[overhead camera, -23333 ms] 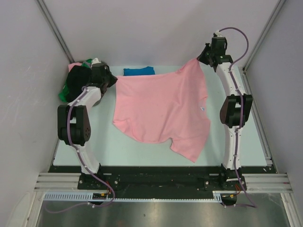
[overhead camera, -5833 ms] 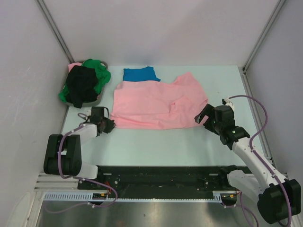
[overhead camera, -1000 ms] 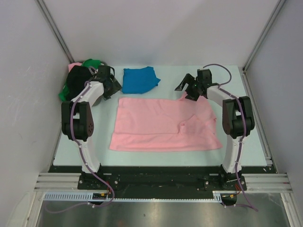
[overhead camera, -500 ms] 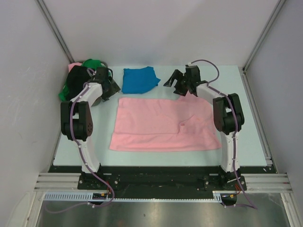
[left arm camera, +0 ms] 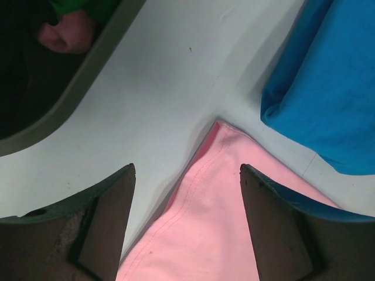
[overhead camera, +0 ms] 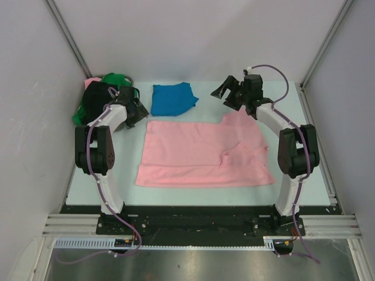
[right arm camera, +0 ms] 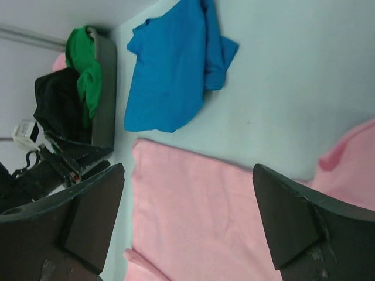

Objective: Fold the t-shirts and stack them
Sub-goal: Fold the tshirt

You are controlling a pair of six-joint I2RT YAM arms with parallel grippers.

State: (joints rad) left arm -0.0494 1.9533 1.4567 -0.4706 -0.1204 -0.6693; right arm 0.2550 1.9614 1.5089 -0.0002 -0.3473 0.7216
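My right gripper [overhead camera: 225, 93] is hanging with its jaws spread wide and nothing between them, above the far edge of the table [overhead camera: 304, 146]. It is sitting farther back and more to the right than half a second ago, when it was lower over the pink t-shirt [overhead camera: 202, 153]. That shirt is lying folded into a broad rectangle in the middle of the table, as it was a second ago, with one sleeve poking out at its far right corner. My left gripper [left arm camera: 187, 170] is holding the same spot as before, released, its fingers [left arm camera: 111, 222] standing either side of the shirt's far left corner, which is lying flat and ungripped. The blue t-shirt [overhead camera: 173, 98] is resting folded just behind the pink one, close to it but apart. The green t-shirt [overhead camera: 115, 78] and the black t-shirt [overhead camera: 96, 99] are heaped in the grey basket [left arm camera: 88, 64] at the far left. A white tag [right arm camera: 23, 132] near my left arm is showing in the right wrist view, too small to read.
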